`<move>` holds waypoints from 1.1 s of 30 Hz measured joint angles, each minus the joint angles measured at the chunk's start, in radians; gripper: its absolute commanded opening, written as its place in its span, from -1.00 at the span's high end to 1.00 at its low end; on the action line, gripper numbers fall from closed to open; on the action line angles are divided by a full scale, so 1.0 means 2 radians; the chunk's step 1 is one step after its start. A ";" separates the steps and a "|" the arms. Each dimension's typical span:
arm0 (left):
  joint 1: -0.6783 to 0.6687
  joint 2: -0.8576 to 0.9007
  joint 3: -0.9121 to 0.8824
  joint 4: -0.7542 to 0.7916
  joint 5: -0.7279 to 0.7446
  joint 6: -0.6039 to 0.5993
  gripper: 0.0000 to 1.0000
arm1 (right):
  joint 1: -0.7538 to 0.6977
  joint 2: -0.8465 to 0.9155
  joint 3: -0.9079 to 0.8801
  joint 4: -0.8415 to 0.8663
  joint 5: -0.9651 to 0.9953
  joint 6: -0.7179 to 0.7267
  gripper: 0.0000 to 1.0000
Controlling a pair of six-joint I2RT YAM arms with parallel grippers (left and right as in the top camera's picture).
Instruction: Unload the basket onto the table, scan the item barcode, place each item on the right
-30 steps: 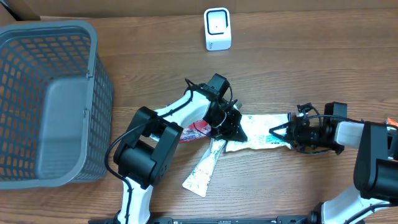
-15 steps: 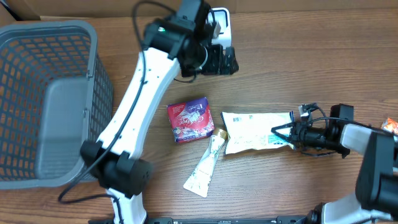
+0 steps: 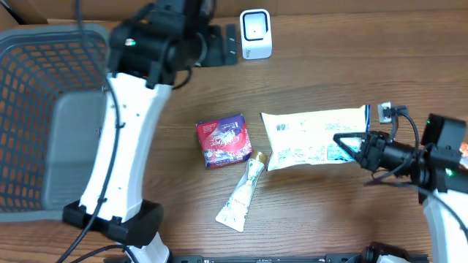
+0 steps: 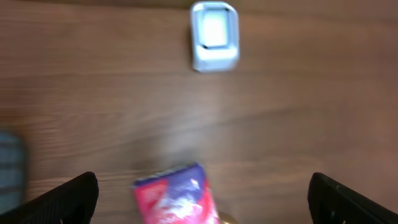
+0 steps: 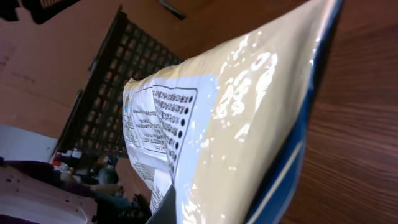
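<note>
A cream snack bag (image 3: 311,135) with a printed label panel (image 5: 160,118) is pinched at its right end by my right gripper (image 3: 352,144), which is shut on it; in the right wrist view the bag (image 5: 249,124) fills the frame and hides the right gripper (image 5: 205,214) almost entirely. The white scanner (image 3: 256,33) stands at the back of the table, also in the left wrist view (image 4: 214,36). My left gripper (image 3: 219,45) is raised just left of the scanner, open and empty (image 4: 204,182). A red-and-purple packet (image 3: 223,140) lies flat below it (image 4: 175,198).
A grey mesh basket (image 3: 51,120) fills the left side of the table and shows behind the bag (image 5: 134,81). A white tube-shaped sachet (image 3: 241,193) lies diagonally in front of the red packet. An orange item (image 3: 462,146) peeks in at the right edge.
My left gripper opened, let go of the cream bag's left end, and rose toward the back left near the scanner. My right gripper carried the cream bag a little right and back.
</note>
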 measured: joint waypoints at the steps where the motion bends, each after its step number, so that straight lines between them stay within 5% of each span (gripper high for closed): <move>1: 0.011 -0.006 0.000 0.000 -0.005 0.000 -1.00 | 0.000 -0.018 0.001 -0.001 0.000 0.005 0.93; 12: 0.130 -0.121 0.007 -0.024 -0.057 -0.003 -1.00 | 0.000 -0.093 0.002 -0.001 0.001 0.077 0.92; 33: 0.136 -0.148 0.011 -0.082 -0.145 -0.038 -1.00 | 0.000 -0.093 0.002 0.015 0.005 0.112 0.92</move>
